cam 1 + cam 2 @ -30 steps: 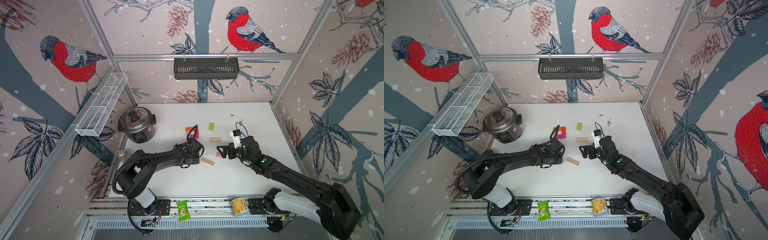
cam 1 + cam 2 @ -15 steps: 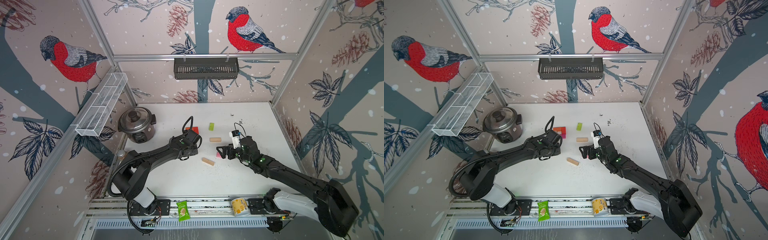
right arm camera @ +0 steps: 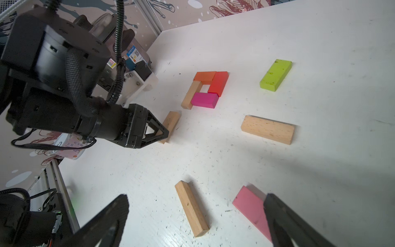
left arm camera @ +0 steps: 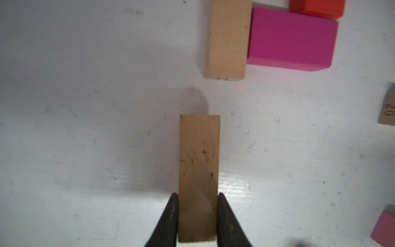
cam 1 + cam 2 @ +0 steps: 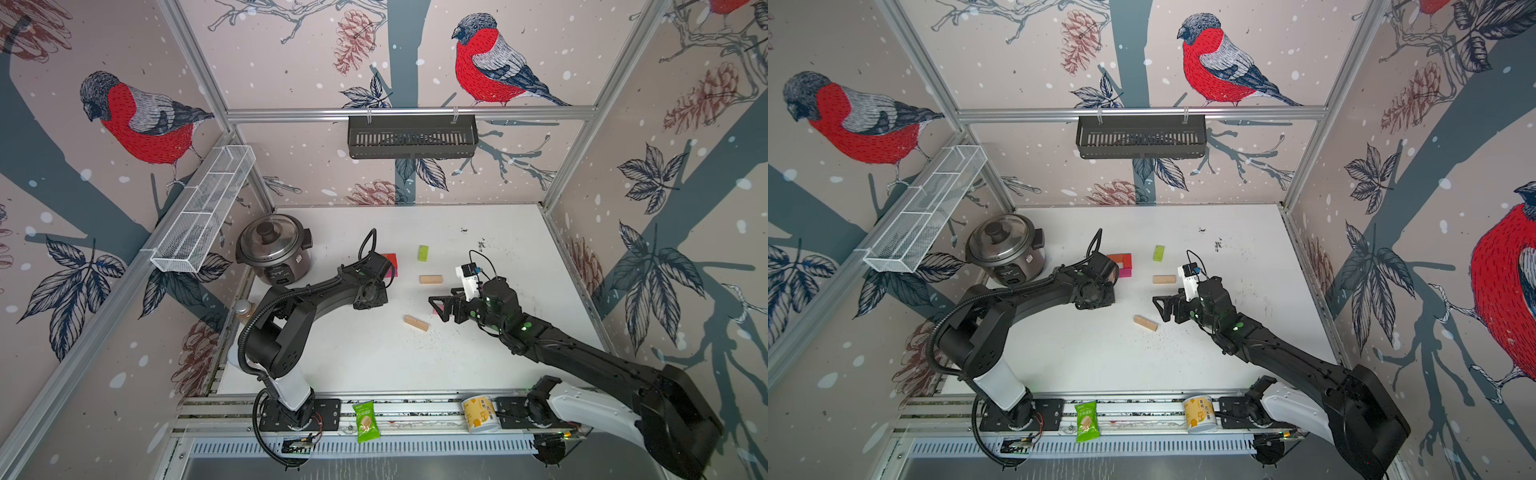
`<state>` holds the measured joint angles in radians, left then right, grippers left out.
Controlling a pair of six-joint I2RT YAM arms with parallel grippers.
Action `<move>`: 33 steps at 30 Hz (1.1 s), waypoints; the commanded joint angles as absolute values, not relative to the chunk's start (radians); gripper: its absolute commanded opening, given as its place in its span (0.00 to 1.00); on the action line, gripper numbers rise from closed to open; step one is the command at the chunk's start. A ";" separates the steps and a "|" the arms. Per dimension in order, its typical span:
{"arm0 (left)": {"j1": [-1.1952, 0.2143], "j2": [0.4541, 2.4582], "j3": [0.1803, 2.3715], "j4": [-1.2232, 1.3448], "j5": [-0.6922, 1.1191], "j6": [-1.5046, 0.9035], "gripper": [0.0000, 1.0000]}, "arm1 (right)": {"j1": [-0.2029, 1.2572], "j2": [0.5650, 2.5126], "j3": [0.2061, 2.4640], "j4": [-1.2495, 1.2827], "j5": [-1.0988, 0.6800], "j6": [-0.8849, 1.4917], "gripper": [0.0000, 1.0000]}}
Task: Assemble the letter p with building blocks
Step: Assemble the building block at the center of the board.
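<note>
My left gripper [image 4: 197, 194] is shut on a tan block [image 4: 199, 160], low over the white table. Just beyond it lies the partial letter p: a tan stem block [image 4: 227, 40] touching a magenta block [image 4: 290, 40], with a red one [image 4: 318, 8] behind. The right wrist view shows that loop of orange [image 3: 205, 76], red [image 3: 219, 83], magenta [image 3: 204, 100] and tan [image 3: 191, 95] blocks. My right gripper [image 3: 196, 196] stands open over a loose tan block [image 3: 191, 208] and a pink block [image 3: 250, 205]. Another tan block [image 5: 430, 279] and a lime-green block [image 5: 422, 252] lie farther back.
A rice cooker [image 5: 274, 249] stands at the back left, with a small jar [image 5: 243, 309] in front of it. On the front rail lie a green snack packet [image 5: 365, 422] and a paper cup [image 5: 480, 414]. A wire basket [image 5: 203, 208] hangs on the left wall.
My left arm has carried the tan block back towards the coloured loop. The right arm has barely moved and its jaws stay wide.
</note>
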<state>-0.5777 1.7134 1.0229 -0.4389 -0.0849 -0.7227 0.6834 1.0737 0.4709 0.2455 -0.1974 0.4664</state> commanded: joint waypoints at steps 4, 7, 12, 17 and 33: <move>-0.571 1.768 1.067 -0.451 -0.063 -0.690 0.26 | 0.706 1.091 0.483 0.276 -0.160 0.441 1.00; -0.567 1.797 1.087 -0.457 -0.064 -0.687 0.26 | 0.710 1.094 0.486 0.271 -0.145 0.437 1.00; -0.562 1.827 1.113 -0.463 -0.069 -0.681 0.25 | 0.711 1.089 0.486 0.266 -0.137 0.435 1.00; -0.552 1.841 1.123 -0.468 -0.074 -0.681 0.25 | 0.713 1.090 0.486 0.264 -0.130 0.433 1.00; -0.552 1.840 1.118 -0.481 -0.079 -0.675 0.25 | 0.716 1.091 0.491 0.259 -0.119 0.430 1.00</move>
